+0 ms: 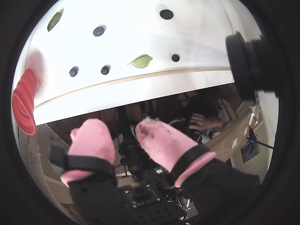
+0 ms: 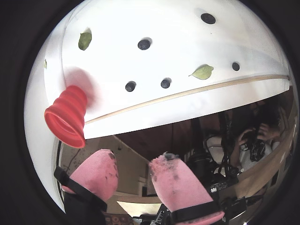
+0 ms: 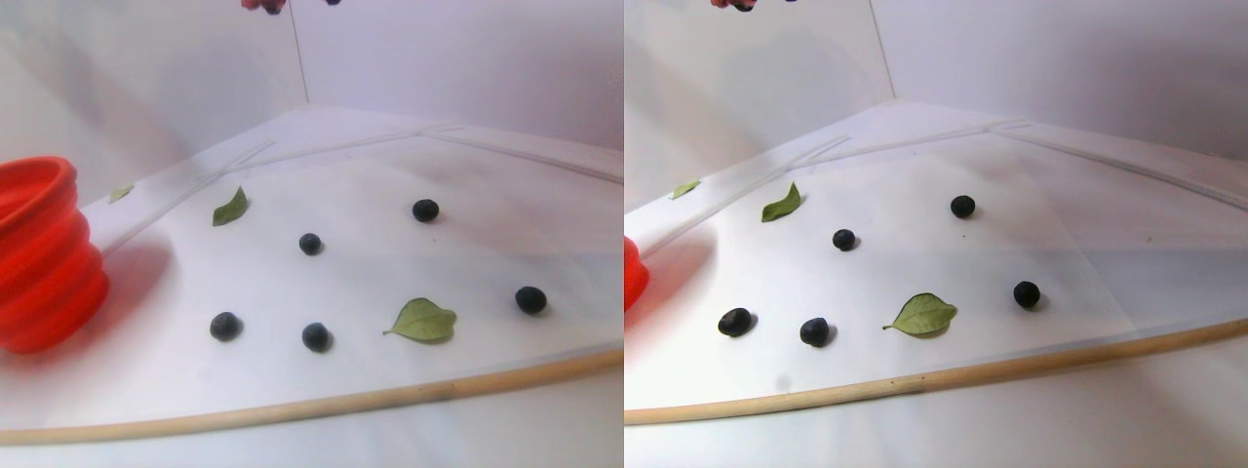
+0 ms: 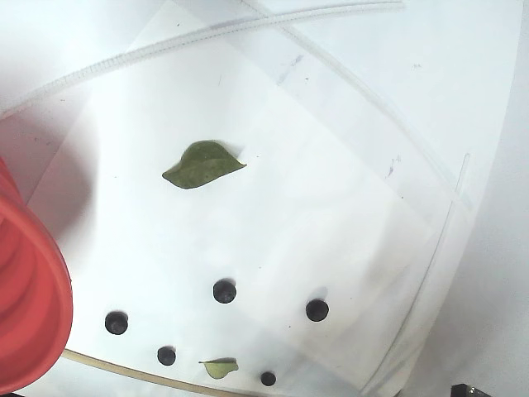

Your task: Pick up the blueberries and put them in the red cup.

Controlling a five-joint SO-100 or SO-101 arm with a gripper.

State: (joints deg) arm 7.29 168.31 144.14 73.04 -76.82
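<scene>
Blueberries point(image 3: 310, 244) — five, scattered loose on the white surface point(image 3: 370, 263), none touching another. Red cup point(image 3: 39, 253) at the left edge of the stereo pair view, standing on the same surface, well apart from the berries. Two green leaves point(image 3: 423, 320) lie among them. Pincer point(image 2: 133, 164) — pink-padded fingers point(image 2: 96, 171) apart, nothing between them, raised well clear of berries and cup.

Green leaves point(image 3: 424, 320) lie well apart on the white sheet point(image 3: 370, 263) with a wooden-edged board point(image 3: 292, 409) beneath.
</scene>
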